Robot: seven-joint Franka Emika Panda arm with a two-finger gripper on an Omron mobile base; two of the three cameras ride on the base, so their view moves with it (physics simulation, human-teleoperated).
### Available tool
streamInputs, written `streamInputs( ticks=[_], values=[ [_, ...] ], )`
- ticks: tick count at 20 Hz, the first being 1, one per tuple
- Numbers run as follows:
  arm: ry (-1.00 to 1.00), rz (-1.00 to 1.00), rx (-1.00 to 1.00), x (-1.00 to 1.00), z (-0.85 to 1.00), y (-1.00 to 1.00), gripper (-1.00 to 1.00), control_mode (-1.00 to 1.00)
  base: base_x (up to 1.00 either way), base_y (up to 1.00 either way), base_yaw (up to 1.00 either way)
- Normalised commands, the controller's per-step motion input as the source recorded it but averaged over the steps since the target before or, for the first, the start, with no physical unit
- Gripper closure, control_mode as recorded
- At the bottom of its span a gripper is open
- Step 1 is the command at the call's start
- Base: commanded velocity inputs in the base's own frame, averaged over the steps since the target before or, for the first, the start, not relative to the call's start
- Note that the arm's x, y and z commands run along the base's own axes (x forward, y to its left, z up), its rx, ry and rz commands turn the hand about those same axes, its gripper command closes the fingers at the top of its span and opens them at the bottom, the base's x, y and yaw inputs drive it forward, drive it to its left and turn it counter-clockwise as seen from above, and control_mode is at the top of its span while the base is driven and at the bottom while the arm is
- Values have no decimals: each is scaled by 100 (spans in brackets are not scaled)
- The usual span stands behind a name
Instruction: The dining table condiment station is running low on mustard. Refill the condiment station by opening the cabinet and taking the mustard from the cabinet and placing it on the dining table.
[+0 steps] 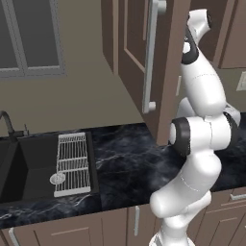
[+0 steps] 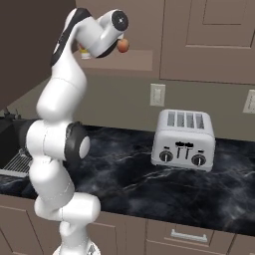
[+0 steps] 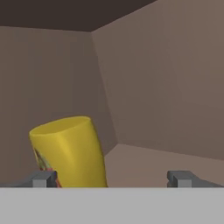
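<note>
Yellow mustard, red label unreadable

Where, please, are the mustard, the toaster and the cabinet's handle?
mustard (image 3: pixel 70 151), hand view, yellow side.
toaster (image 2: pixel 183 139), right base view, front face.
cabinet handle (image 1: pixel 150 62), left base view, middle of bar.

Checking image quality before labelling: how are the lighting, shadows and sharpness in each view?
Hand view: soft, mustard shaded on one side, dim cabinet ceiling. Left base view: flat light, cabinet door slightly blurry. Right base view: faint sheen on the toaster, no harsh glare.
</note>
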Motion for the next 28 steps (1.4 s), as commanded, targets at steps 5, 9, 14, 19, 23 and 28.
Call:
streamInputs(
  ticks=[5, 9, 14, 19, 23, 28],
  values=[
    [0, 5, -1, 17, 0, 6, -100, -100, 0, 0, 0],
    [0, 5, 0, 3, 0, 1, -100, -100, 0, 0, 0],
    [0, 5, 0, 0, 0, 0, -100, -100, 0, 0, 0],
    [0, 4, 0, 0, 0, 0, -100, -100, 0, 0, 0],
    [0, 3, -2, 0, 0, 1, -100, -100, 0, 0, 0],
    [0, 3, -1, 0, 0, 0, -100, -100, 0, 0, 0]
  ],
)
